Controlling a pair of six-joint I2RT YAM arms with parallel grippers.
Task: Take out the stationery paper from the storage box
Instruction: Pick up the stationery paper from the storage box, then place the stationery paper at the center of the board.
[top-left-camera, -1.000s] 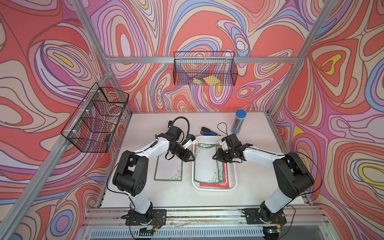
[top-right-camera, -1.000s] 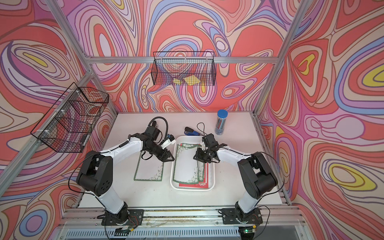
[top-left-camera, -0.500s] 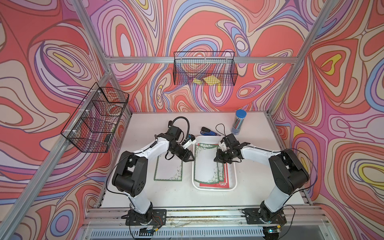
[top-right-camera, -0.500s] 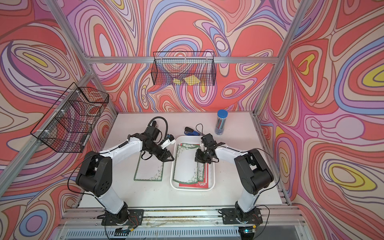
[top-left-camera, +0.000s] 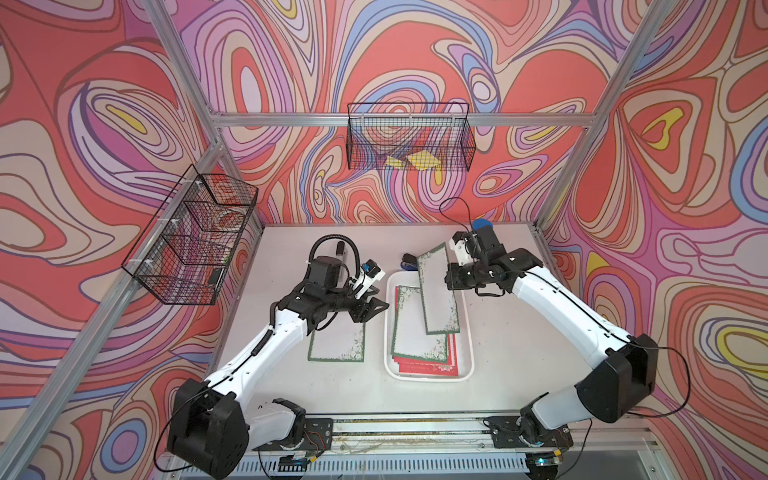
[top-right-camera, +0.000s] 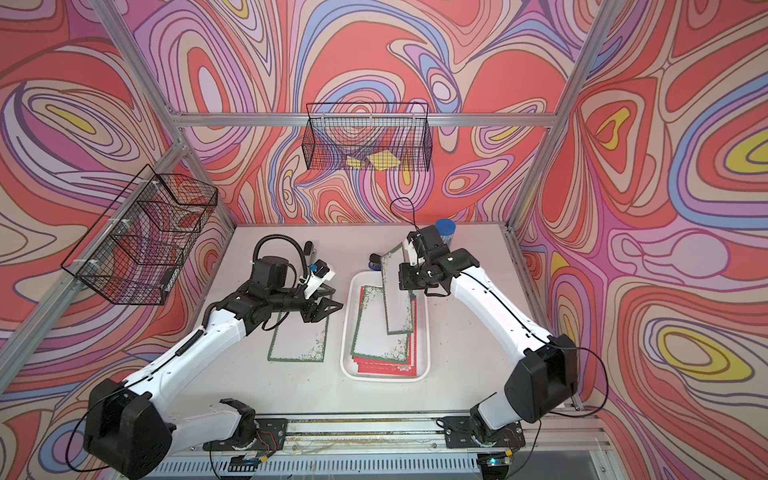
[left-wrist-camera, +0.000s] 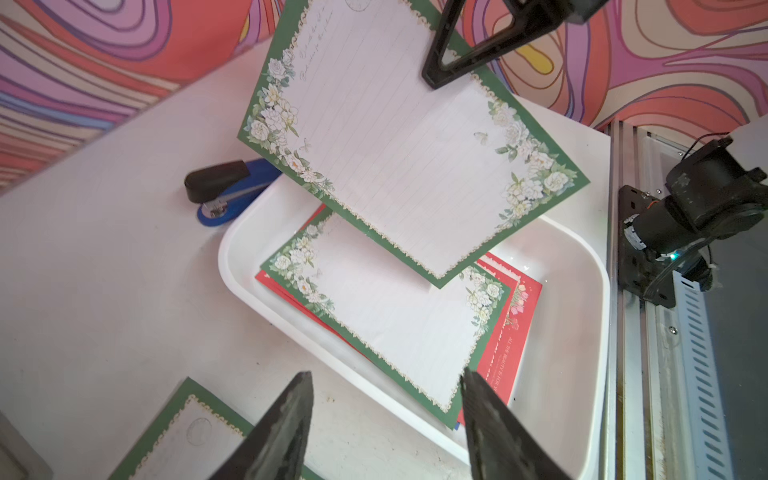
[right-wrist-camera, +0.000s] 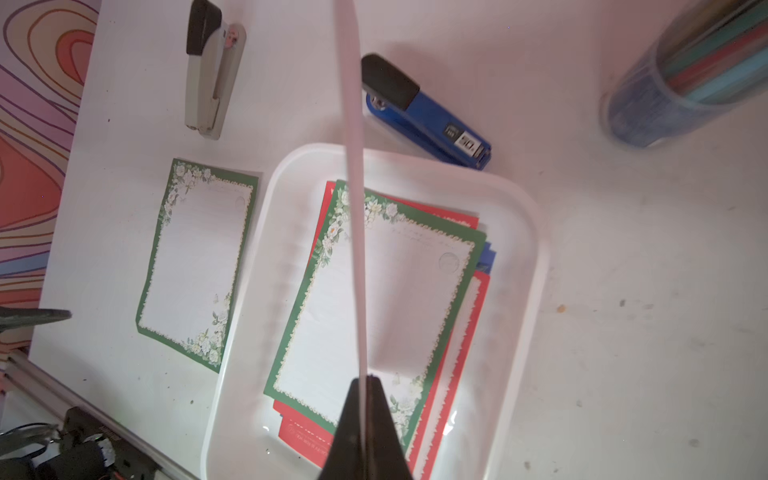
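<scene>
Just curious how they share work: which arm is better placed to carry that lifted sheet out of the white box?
The right arm, probably. Its jaws are shut on the lifted sheet, already above the box; the left jaws stand open and empty.

White box (right-wrist-camera: 515, 316), paper partly out
One green-edged sheet (left-wrist-camera: 399, 137) tilted above box; green-red stack (left-wrist-camera: 395, 320) inside; second sheet (right-wrist-camera: 195, 266) flat beside it.

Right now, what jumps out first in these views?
A green-bordered sheet hangs tilted above the storage box, pinched in the shut right jaws. A second sheet lies flat on the table left of the box, near the open left jaws; green and red sheets lie stacked in the box.
</scene>
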